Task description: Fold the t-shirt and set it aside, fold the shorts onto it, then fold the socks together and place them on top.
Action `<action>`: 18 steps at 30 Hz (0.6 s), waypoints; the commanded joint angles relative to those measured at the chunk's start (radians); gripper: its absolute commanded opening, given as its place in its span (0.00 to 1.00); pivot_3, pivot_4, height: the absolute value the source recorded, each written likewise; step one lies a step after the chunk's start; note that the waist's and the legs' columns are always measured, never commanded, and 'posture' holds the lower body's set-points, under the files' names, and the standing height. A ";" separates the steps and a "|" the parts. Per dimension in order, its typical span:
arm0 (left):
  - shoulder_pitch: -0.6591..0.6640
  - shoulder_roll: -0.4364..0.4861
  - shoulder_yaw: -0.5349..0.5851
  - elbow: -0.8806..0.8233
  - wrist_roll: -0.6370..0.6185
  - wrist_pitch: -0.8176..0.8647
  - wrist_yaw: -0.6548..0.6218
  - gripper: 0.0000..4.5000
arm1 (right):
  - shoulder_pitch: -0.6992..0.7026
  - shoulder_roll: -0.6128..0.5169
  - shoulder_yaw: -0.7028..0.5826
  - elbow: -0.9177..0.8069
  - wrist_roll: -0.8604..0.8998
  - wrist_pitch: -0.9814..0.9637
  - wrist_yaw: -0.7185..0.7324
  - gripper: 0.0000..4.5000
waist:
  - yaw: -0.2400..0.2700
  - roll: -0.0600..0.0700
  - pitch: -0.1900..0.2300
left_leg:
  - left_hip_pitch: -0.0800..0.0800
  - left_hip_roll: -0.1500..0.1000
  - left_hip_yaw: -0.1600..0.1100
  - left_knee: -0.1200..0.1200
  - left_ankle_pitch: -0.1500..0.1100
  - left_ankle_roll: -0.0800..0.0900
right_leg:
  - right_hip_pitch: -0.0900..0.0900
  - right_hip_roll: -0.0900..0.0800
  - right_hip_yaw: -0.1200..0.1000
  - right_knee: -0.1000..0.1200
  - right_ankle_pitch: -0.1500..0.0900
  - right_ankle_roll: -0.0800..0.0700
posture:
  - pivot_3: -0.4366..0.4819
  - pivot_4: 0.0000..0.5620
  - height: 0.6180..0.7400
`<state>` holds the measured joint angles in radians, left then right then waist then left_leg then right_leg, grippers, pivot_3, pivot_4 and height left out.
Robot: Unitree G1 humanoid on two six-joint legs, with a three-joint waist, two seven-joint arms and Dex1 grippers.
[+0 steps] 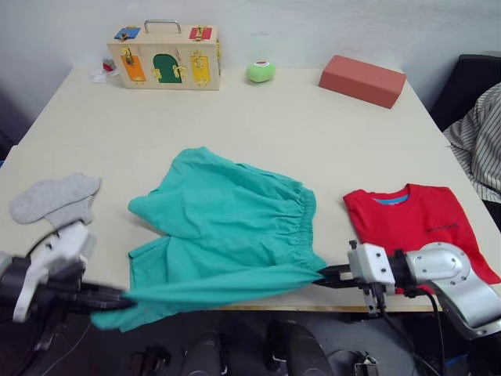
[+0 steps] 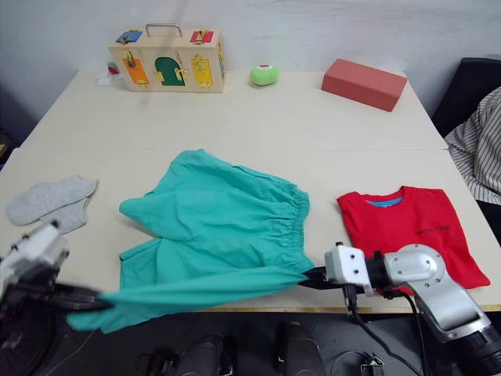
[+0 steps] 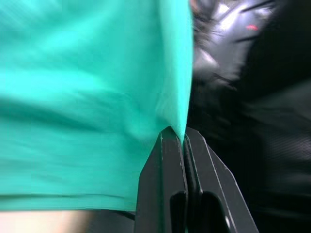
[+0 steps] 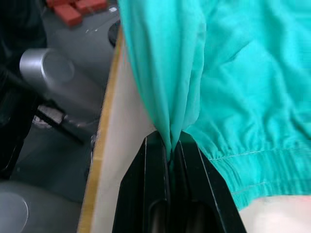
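Shorts (image 1: 227, 227) stretched left-right along table edge, both pincers (image 1: 117, 296) (image 1: 327, 276) clamped on them

The shorts (image 1: 227, 227) are plain teal-green, the t-shirt (image 1: 415, 223) is bright red with a blue neck label, and the socks (image 1: 56, 200) are light grey. The worktop (image 1: 266, 117) is pale cream, carrying a salmon-red block (image 1: 362, 80), a lime-green ball (image 1: 261, 71) and a tan wooden box (image 1: 165, 56) with orange, green, yellow, blue and red panels.
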<state>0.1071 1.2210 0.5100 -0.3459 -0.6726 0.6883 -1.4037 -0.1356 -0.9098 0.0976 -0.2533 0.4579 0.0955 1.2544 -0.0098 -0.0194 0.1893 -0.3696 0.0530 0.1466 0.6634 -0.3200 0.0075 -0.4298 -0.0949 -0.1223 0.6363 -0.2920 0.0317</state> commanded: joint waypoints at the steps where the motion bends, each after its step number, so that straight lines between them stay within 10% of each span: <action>1: -0.251 -0.012 -0.142 0.180 0.081 -0.165 0.020 0.00 | -0.081 0.021 -0.075 -0.004 0.117 0.131 -0.028 0.00 | 0.004 0.000 0.000 | -0.001 0.000 0.001 0.000 0.000 0.000 | -0.001 0.000 0.000 0.000 0.001 -0.001 | 0.48 0.27 1.00; 10: -1.009 -0.175 -0.520 0.787 0.369 -0.467 -0.089 0.00 | -0.346 0.156 -0.084 0.126 0.147 0.322 -0.148 0.00 | 0.009 -0.002 0.001 | -0.008 -0.002 0.006 0.004 0.004 -0.001 | -0.010 0.005 -0.004 0.007 0.000 0.001 | 0.48 0.27 1.00; 18: -1.409 -0.342 -0.621 1.418 0.642 -0.829 0.109 0.00 | -0.562 0.327 -0.031 0.404 -0.025 0.323 -0.302 0.00 | -0.006 -0.007 0.003 | -0.010 -0.004 0.013 0.008 0.007 0.005 | -0.015 0.000 -0.002 0.011 0.004 0.008 | 0.48 0.27 1.00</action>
<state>-1.2622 0.8671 -0.1233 1.0169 -0.0622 -0.0896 -1.3422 -0.6743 -0.5789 0.0783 0.1345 0.4575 0.4375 0.9727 -0.0160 -0.0264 0.1922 -0.3817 0.0490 0.1598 0.6729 -0.3129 0.0128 -0.4455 -0.0953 -0.1242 0.6469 -0.2877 0.0397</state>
